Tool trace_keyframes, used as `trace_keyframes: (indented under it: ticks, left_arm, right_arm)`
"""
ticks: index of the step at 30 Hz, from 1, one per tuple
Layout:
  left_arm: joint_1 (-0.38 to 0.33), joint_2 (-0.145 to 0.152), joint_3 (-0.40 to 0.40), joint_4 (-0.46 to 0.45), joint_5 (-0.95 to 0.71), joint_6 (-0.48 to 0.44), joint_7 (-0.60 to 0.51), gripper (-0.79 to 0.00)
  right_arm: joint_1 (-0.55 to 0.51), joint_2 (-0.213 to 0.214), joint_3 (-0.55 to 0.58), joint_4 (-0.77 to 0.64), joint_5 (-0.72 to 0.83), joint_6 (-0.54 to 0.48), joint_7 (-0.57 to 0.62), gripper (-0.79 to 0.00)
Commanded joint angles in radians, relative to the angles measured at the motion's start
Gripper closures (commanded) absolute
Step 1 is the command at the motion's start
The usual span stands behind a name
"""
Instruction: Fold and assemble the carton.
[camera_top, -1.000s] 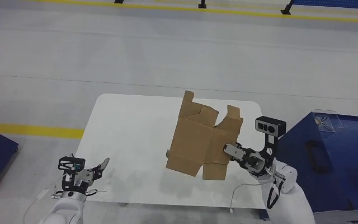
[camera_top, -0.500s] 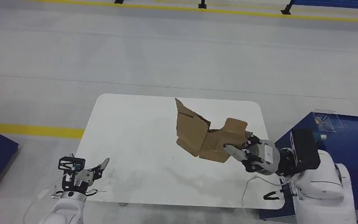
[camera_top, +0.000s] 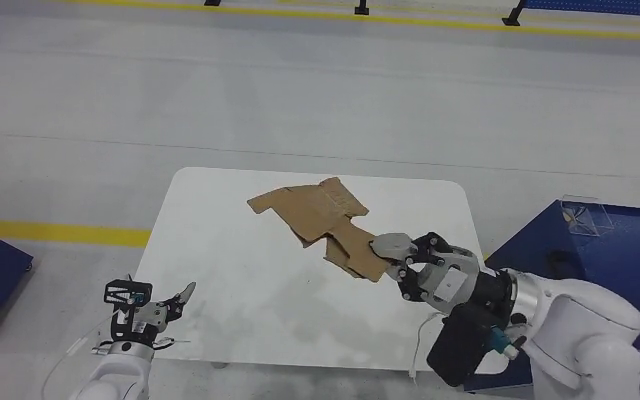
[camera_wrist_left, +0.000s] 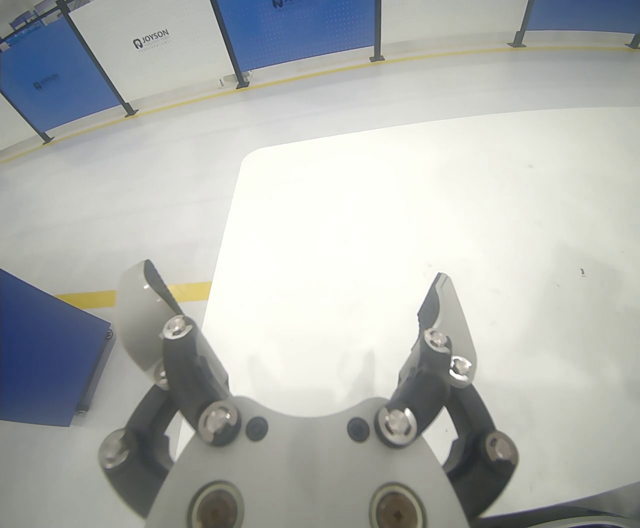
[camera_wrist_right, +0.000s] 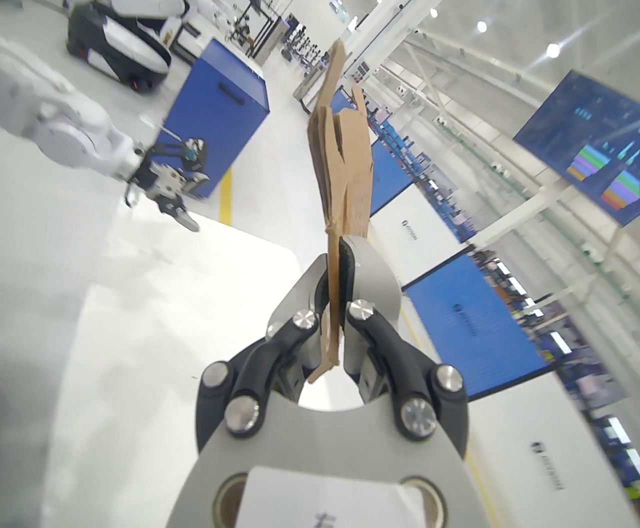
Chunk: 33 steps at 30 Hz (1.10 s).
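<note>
**Flat carton pinched by the right gripper, left gripper open**

At the table's (camera_top: 220, 250) 7 o'clock corner, the left gripper (camera_top: 180, 298) hangs over the white top (camera_wrist_left: 380, 200). Its two fingers (camera_wrist_left: 442, 305) are spread wide, with nothing between them and nothing touching them.

Over the middle of the table is the carton (camera_top: 312, 212), brown cardboard still flattened, with its flaps sticking out at the edges. It stretches from the table's centre out towards 11 o'clock. I cannot tell whether its far end touches the tabletop.

At the table's 4 o'clock side, the right gripper (camera_top: 386, 252) is clamped on the carton's near edge. In the right wrist view, the gripper (camera_wrist_right: 337, 252) pinches the cardboard (camera_wrist_right: 341, 165) tightly between both fingers (camera_wrist_right: 367, 270). The sheet is seen edge-on, running straight away from the fingertips.
</note>
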<state>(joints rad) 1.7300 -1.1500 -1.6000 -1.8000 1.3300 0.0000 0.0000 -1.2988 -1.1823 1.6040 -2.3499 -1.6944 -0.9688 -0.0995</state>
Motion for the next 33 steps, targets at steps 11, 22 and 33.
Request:
trace_keyframes:
  ticks: [11,22,33]
  left_arm:
    - [0.0,0.0,0.0,0.0,0.0,0.0,0.0,-0.785]
    - [0.0,0.0,0.0,0.0,0.0,0.0,0.0,-0.785]
    - [0.0,0.0,0.0,0.0,0.0,0.0,0.0,-0.785]
  right_arm:
    - [-0.293,0.046,-0.123,0.0,-0.912,0.722,-0.517,0.0]
    - [-0.328,0.054,-0.152,0.0,-0.796,0.64,-0.557,0.0]
    - [-0.298,0.066,0.035,0.029,0.333,-0.043,-0.481,0.0]
